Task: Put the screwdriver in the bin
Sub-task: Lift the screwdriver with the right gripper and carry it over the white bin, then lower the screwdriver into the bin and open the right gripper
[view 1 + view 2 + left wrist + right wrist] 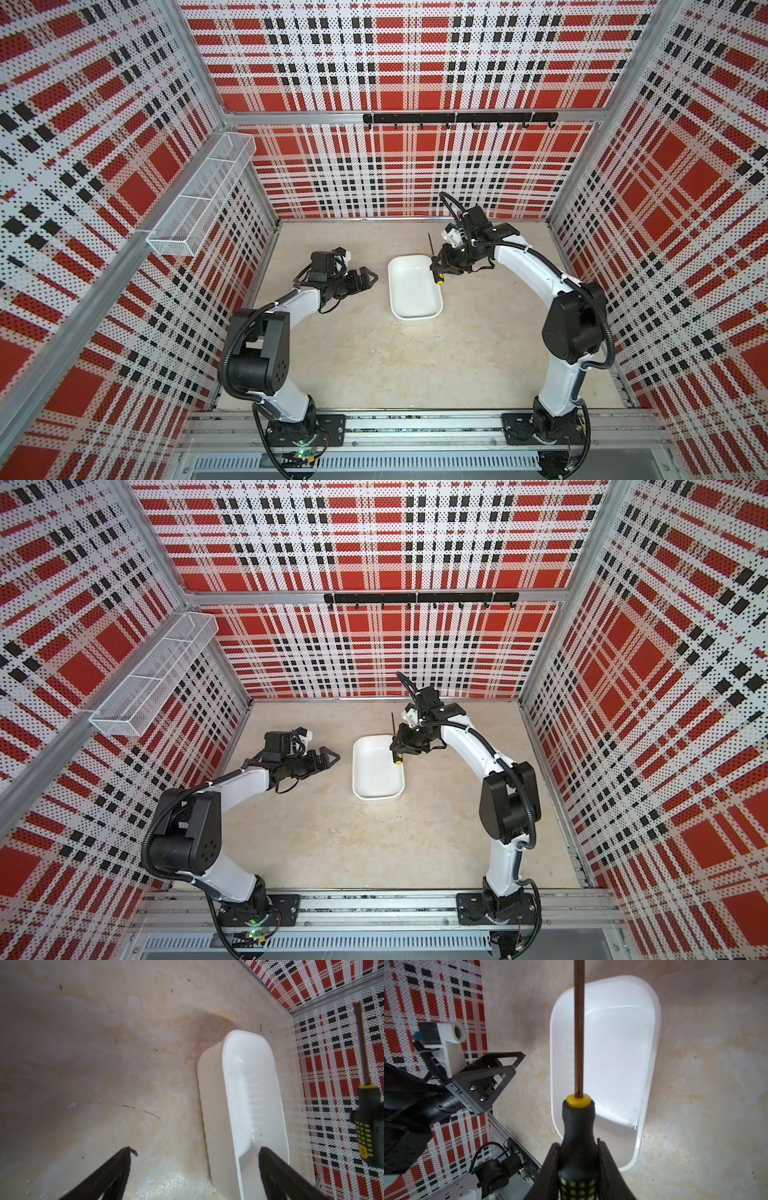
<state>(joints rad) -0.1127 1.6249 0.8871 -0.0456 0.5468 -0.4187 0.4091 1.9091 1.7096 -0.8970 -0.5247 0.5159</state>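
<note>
Inside the plaid-walled cell, above the beige bench [374,365], the right jaws clench the screwdriver [437,276] at mid-frame over the upper-right rim of the bin [409,293], while the left jaws stand released.

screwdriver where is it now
In both top views the screwdriver is held in the right gripper over the far right corner of the bin, shaft toward the back wall.

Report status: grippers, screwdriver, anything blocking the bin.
Right gripper shut on screwdriver, by the handle. Left gripper open, beside bin. Screwdriver over bin's far end, not yet in. Bin empty, nothing in the way.
</note>
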